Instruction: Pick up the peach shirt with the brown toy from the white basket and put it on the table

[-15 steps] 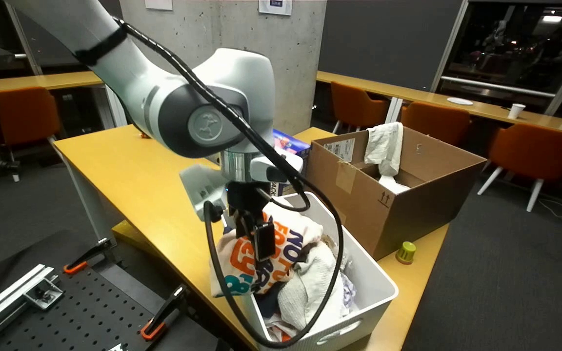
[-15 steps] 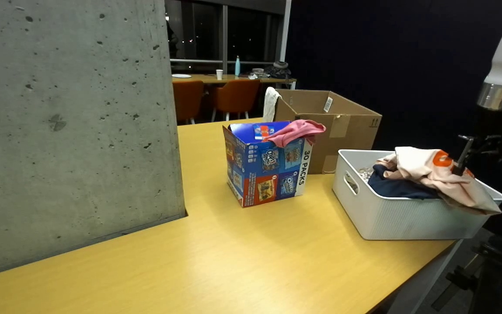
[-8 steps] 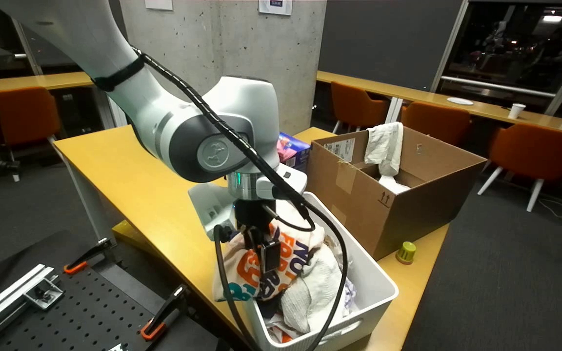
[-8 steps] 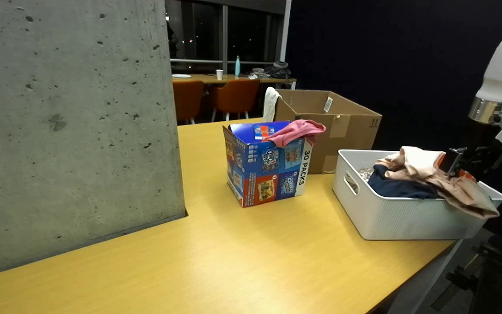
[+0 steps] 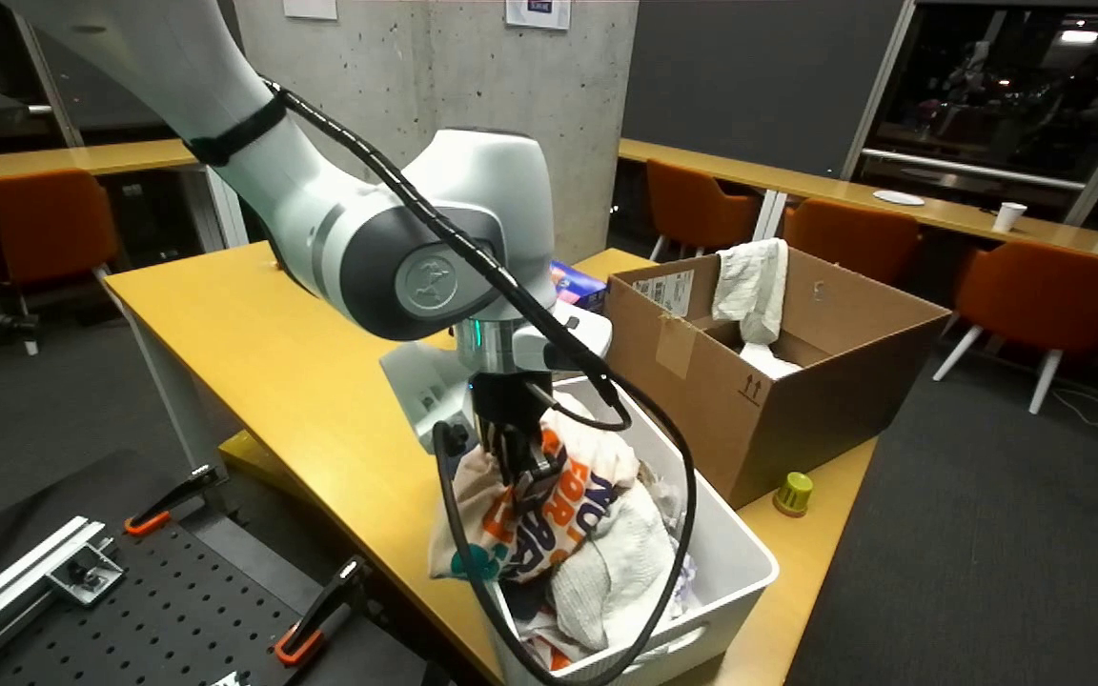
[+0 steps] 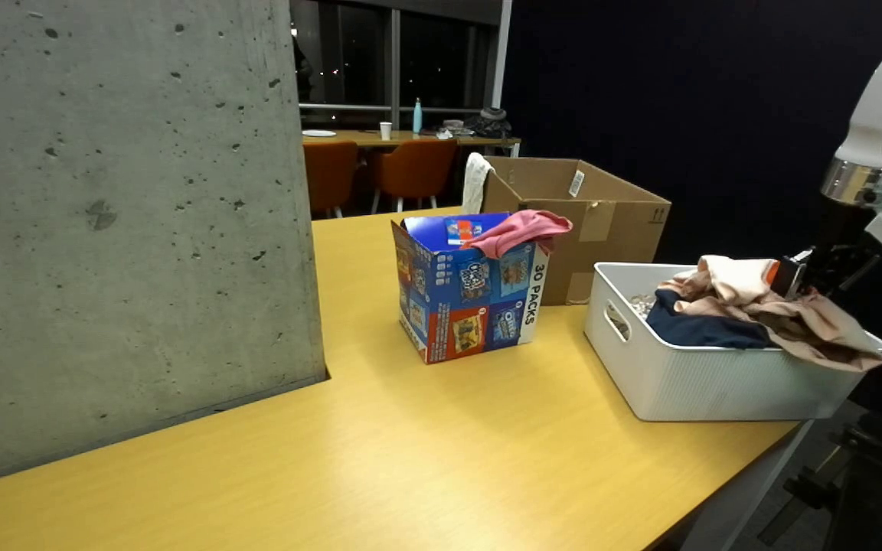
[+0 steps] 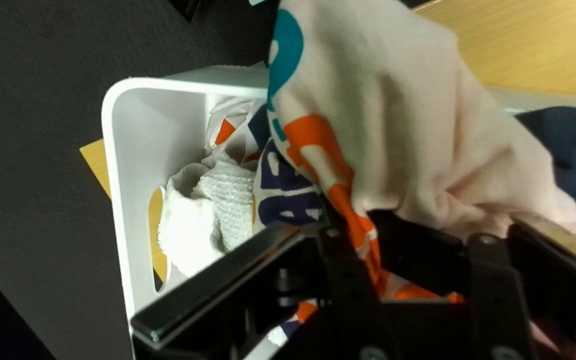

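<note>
The peach shirt [image 5: 563, 524], printed with orange, navy and teal letters, lies bunched over the near side of the white basket [image 6: 717, 386], partly draped across its rim. My gripper [image 5: 522, 495] points down into it. In the wrist view the gripper [image 7: 354, 220] has its fingers close together, and an orange-printed fold of the peach shirt [image 7: 408, 115] is pinched between them. In an exterior view the gripper [image 6: 789, 283] sits at the top of the cloth, which still rests on the basket. I cannot make out the brown toy; it is hidden. The table [image 6: 487, 451] is yellow wood.
Navy cloth [image 6: 705, 325] and white knit cloth [image 5: 611, 581] share the basket. A large cardboard box [image 5: 692, 391] stands beside it. A blue snack box [image 6: 479, 298] with pink cloth [image 6: 521, 232] over its edge and a green cup [image 5: 794, 494] are also on the table.
My gripper went down into the peach shirt, its jaws came together on a fold, and it has risen slightly. The shirt shifted a little with it.
</note>
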